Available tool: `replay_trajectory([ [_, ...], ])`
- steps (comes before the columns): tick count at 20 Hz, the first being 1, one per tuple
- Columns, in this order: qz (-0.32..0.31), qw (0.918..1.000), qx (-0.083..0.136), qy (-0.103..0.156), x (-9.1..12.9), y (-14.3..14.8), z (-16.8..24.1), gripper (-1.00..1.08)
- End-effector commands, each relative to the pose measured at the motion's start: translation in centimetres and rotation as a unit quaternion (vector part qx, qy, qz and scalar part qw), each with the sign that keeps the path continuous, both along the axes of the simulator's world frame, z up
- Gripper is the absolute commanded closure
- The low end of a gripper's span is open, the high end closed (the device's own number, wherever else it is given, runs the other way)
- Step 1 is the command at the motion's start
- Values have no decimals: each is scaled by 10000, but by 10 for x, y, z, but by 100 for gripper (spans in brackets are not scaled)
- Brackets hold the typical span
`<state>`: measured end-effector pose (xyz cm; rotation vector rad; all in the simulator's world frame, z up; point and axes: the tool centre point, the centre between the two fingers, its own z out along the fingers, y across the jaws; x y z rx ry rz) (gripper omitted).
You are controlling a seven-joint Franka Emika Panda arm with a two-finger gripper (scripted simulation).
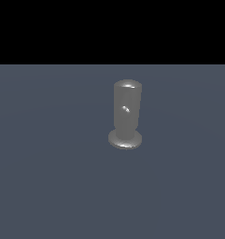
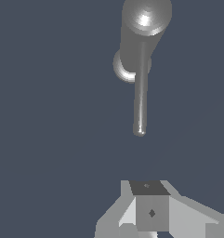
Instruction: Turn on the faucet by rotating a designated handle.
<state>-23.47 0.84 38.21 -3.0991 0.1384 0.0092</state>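
Note:
The faucet (image 1: 127,112) is a dull grey upright cylinder on a round disc base, standing on the blue-grey floor right of centre in the exterior view. Its handle (image 1: 126,109) points toward that camera and shows only as a small glint. In the wrist view the faucet (image 2: 143,28) is seen from above, and the handle (image 2: 141,93) is a thin straight rod reaching from the cylinder's side toward my gripper (image 2: 148,188). The rod's rounded tip ends short of the gripper, with a clear gap between them. The fingers stand together with no gap and hold nothing. The gripper is out of the exterior view.
A flat blue-grey floor (image 1: 48,177) lies all around the faucet. A black band fills the top of the exterior view. No other objects show.

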Motion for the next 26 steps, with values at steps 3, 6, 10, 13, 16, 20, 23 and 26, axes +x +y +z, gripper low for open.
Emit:
replay_trajectory([
  [3,-69,10000,-47,-5,7,5,-39,108],
  [6,-111,9999,-76,-7,11,8,-63,108],
  [10,-165,9998,-112,-10,18,12,-93,108],
  [13,-200,9997,-135,-12,23,14,-113,108],
  [16,-228,9996,-154,-13,27,16,-130,108],
  [20,-256,9995,-173,-14,31,18,-146,108],
  [23,-271,9995,-183,-15,33,19,-154,108],
  [26,-278,9994,-188,-15,35,19,-159,108],
])
